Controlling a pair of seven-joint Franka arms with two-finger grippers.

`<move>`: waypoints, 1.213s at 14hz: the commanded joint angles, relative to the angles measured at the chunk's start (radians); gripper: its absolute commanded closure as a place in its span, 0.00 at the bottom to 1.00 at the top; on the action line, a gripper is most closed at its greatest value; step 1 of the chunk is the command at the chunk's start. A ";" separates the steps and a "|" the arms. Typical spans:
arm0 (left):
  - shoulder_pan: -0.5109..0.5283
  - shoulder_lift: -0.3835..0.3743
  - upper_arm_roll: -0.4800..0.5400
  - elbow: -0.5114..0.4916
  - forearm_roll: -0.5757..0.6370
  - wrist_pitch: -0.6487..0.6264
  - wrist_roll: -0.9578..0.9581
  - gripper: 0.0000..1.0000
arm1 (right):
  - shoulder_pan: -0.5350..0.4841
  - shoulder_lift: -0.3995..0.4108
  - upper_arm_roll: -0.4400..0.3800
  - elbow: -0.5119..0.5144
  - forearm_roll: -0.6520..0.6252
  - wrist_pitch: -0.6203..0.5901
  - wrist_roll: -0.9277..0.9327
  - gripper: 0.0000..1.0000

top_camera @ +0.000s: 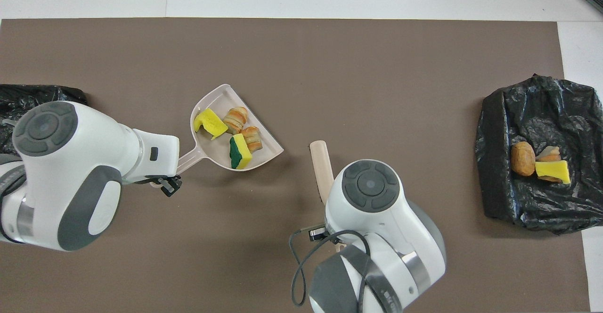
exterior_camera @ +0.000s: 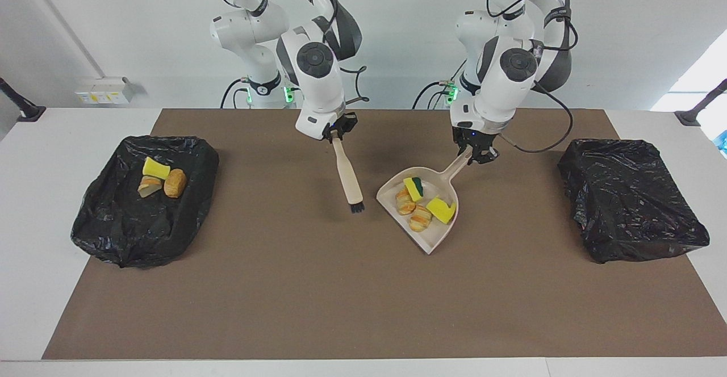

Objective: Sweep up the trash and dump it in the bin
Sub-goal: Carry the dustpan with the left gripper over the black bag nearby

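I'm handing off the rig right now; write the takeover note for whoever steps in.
Left gripper: jaws shut on the dustpan handle, pan raised over the mat's middle.
Right gripper: jaws shut on the brush, bristles down, beside the pan, apart from it.
Trash: four scraps in the dustpan; three scraps in the bin at the right arm's end. The other bin shows nothing inside.
Done: sweeping; no scraps on the mat.
Left: dump the pan into a bin.
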 commanded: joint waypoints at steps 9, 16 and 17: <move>0.482 -0.074 0.006 0.140 -0.153 -0.214 0.289 1.00 | 0.282 -0.008 0.002 -0.205 0.008 0.271 0.353 1.00; 0.702 -0.066 0.058 0.189 -0.162 -0.267 0.434 1.00 | 0.301 0.026 0.004 -0.208 0.085 0.287 0.348 1.00; 0.704 -0.060 0.076 0.195 -0.138 -0.261 0.436 1.00 | 0.296 0.035 0.002 -0.198 0.085 0.282 0.338 0.56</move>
